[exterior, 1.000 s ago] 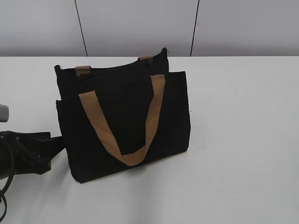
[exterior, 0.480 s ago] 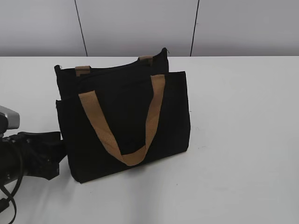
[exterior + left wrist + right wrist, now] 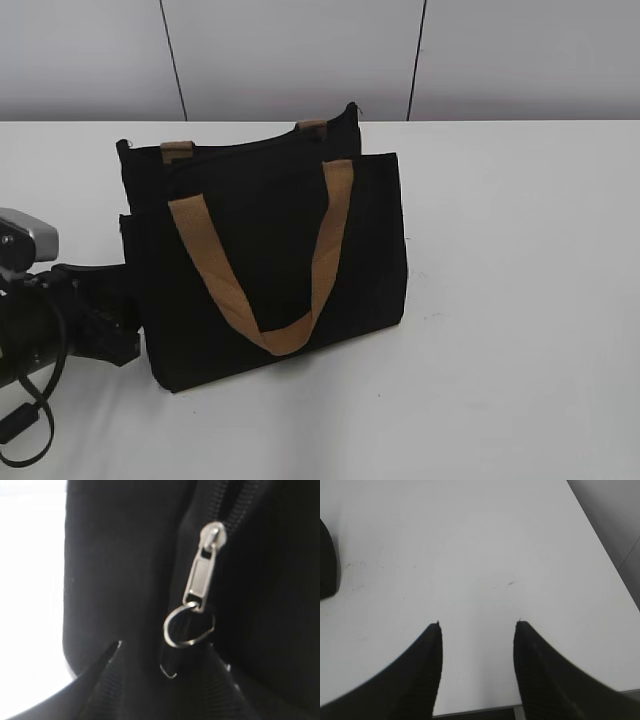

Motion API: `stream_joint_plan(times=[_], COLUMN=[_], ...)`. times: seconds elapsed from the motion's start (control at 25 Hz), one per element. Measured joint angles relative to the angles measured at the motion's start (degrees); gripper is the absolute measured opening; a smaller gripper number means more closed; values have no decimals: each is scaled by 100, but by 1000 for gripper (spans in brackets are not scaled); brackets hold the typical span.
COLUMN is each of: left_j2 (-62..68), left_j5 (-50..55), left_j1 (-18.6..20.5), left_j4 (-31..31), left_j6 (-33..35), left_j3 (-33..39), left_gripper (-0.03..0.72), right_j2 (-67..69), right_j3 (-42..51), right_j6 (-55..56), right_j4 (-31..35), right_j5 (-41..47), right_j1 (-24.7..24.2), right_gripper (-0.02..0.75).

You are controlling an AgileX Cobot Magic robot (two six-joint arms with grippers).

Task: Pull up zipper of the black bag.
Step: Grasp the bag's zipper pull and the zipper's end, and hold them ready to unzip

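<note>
The black bag (image 3: 270, 250) stands upright on the white table, its tan handle hanging down the front. My left gripper (image 3: 118, 300) is at the bag's left end. In the left wrist view the silver zipper (image 3: 201, 572) hangs on the black zip line, its slider at the top and its round ring (image 3: 188, 626) at the bottom. My left gripper (image 3: 167, 652) is open, its two black fingertips just below the ring on either side, with nothing clamped. My right gripper (image 3: 478, 622) is open and empty above bare table. It is out of the exterior view.
The white table (image 3: 500, 300) stretches to the right of the bag. In the right wrist view a corner of the bag (image 3: 326, 560) shows at the left edge, and the table's edge (image 3: 602, 550) runs along the right.
My left arm has moved a little to the right at the bag's left end. The bag has not moved.
</note>
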Motion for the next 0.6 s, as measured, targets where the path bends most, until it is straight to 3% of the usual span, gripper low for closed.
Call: stream_joint_plan(times=[0.6], left_j2=[703], left_j5=[-434], left_j1=[0], left_j4=[126], left_j6=[11], left_j3=[-121], left_gripper=[351], right_j2=[0], right_j3=[0], right_j6=[0], right_j4=[0], right_j5=[0], right_j1=[0], right_gripper=[368])
